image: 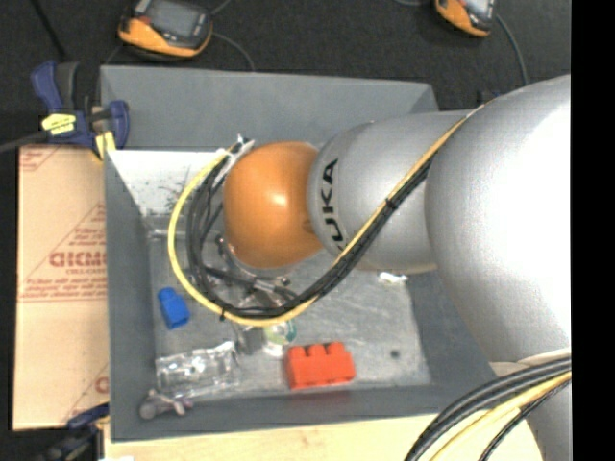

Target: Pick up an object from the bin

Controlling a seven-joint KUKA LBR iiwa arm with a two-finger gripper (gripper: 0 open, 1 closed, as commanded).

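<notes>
The gripper (256,328) is lowered into the grey bin (288,99), near the middle of its floor, and is largely hidden under the arm's orange cover (269,205) and its cables. Whether the claw is released or clenched cannot be told. Just beside it a small pale object (280,334) is seen. Next to that, toward the bin's near edge, a red-orange block (320,365) is lying. A blue block (173,308) is found by the left edge, and a clear plastic piece (197,368) toward the near left corner.
</notes>
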